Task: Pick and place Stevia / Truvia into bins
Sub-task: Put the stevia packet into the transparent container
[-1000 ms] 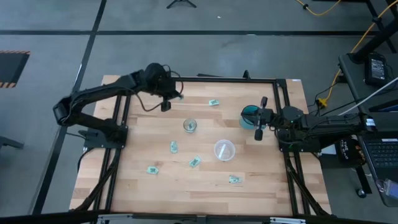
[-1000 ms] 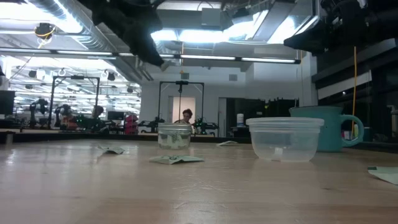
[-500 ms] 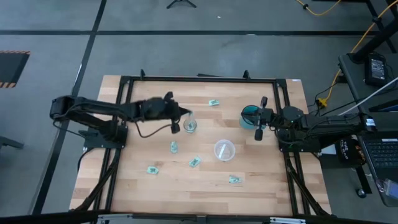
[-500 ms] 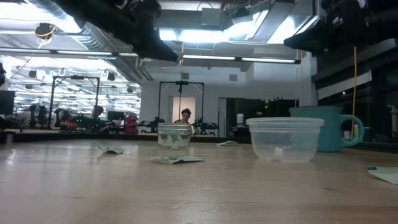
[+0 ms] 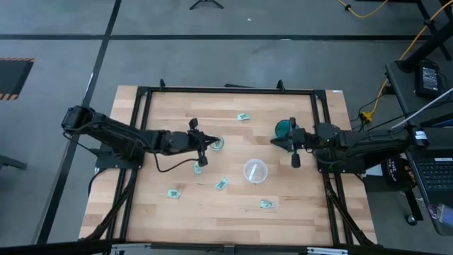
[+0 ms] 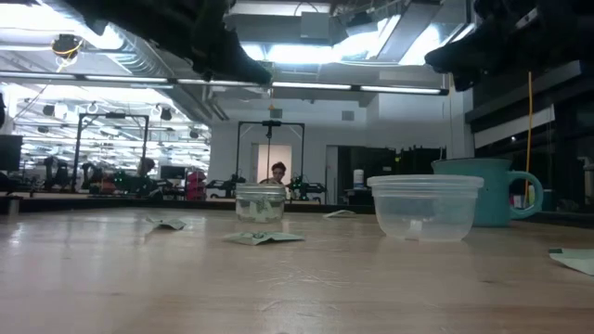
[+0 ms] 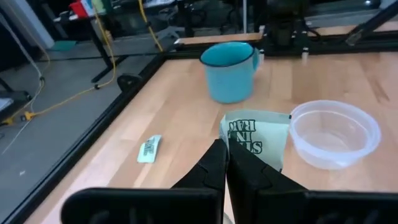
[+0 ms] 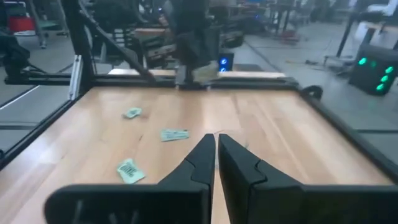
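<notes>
Blue mug (image 5: 284,128) sits right of the glass jar (image 5: 216,144), plastic cup (image 5: 255,171) nearby on the tabletop (image 5: 304,205). Loose packets (image 5: 222,184) scattered. Left gripper (image 5: 202,146) beside the jar, jaws pinched on a Stevia packet (image 7: 256,138). Right gripper (image 5: 291,144) by the mug, jaws closed, empty.

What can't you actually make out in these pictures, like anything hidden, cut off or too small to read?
- Glass jar: from above, the left gripper partly covers it; its contents are unclear.
- Held packet: the left wrist view's dark fingers hide its lower part.
- Loose packets: print too small from above.
- Right gripper: empty, nothing between its closed fingers.
- Low view: both arms cut off by the top edge.
</notes>
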Robot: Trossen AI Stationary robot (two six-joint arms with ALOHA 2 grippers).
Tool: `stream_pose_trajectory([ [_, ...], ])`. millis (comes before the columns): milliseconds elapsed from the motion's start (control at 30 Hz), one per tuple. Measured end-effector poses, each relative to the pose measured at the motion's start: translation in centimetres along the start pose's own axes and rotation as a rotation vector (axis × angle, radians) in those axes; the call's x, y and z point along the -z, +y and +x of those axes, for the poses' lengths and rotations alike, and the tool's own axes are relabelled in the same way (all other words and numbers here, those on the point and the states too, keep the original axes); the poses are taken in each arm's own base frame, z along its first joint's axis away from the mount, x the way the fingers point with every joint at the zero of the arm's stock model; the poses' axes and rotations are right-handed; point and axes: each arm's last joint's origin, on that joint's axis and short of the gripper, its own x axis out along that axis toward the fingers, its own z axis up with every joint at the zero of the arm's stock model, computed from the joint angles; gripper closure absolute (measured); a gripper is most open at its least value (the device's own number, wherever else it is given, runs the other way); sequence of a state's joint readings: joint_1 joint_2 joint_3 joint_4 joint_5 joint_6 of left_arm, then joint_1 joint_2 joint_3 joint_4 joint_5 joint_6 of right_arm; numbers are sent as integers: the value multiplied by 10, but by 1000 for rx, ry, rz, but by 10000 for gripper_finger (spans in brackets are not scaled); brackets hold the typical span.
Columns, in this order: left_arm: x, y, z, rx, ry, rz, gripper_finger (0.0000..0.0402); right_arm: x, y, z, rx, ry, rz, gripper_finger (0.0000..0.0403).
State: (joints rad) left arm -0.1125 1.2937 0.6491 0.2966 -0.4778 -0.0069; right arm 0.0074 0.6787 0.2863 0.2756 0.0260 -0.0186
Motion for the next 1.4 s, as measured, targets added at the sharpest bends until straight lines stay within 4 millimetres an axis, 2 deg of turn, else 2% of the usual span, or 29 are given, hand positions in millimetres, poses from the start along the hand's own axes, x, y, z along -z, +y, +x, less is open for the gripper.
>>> stream_pose_trajectory([
  [200, 6, -1, 18, -16, -19, 0, 400, 7, 6, 22, 44, 58, 28, 379],
  [400, 6, 0, 29, -21, -81, -4, 400, -3, 20, 53, 20, 144, 32, 399],
  [667, 2, -1, 37, -24, -187, -53, 400, -22, 30, 100, 80, 209, 5, 390],
  [833, 4, -3, 40, -31, -195, -32, 400, -39, 32, 116, 93, 243, -4, 380],
  [967, 5, -3, 41, -35, -195, -32, 400, -47, 33, 124, 94, 251, -6, 345],
  [1267, 4, -3, 41, -39, -202, -34, 400, -46, 31, 144, 115, 266, -2, 224],
  [1400, 1, -3, 40, -48, -229, -20, 400, -48, 25, 151, 202, 262, -7, 193],
])
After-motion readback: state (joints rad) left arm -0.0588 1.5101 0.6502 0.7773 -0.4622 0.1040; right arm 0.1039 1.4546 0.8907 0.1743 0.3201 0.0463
